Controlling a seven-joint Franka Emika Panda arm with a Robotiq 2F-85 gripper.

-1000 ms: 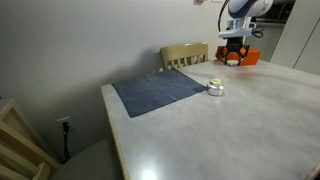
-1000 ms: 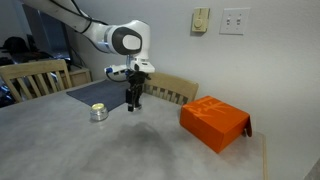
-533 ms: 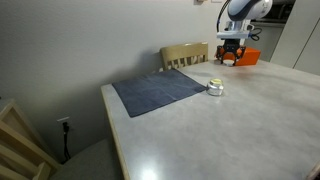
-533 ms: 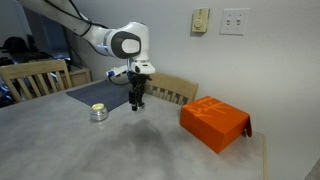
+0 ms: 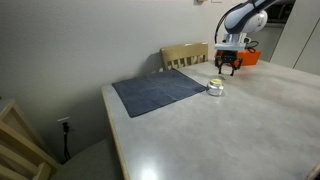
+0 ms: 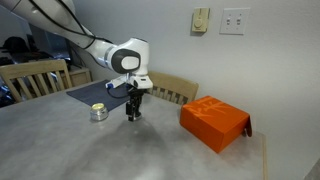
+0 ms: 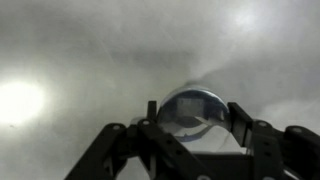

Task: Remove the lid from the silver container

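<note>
The silver container (image 5: 215, 87) (image 6: 98, 112) is a tiny round tin that stands on the pale table next to the grey cloth, its yellowish inside showing. My gripper (image 5: 227, 70) (image 6: 133, 113) hangs low over the table a short way from it, on the side of the orange box. In the wrist view the lid (image 7: 193, 108), a flat round shiny cap, sits between my two fingers, and the gripper (image 7: 193, 114) is shut on it. The lid is too small to make out in both exterior views.
An orange box (image 6: 213, 122) (image 5: 247, 57) lies on the table beyond the gripper. A dark grey cloth (image 5: 160, 90) (image 6: 95, 93) covers the corner near the tin. Wooden chairs (image 5: 186, 54) (image 6: 175, 90) stand at the table's edge, and another chair (image 6: 35, 78) stands further off.
The gripper has come down closer to the table top, still shut on the lid. The tin has not moved.
</note>
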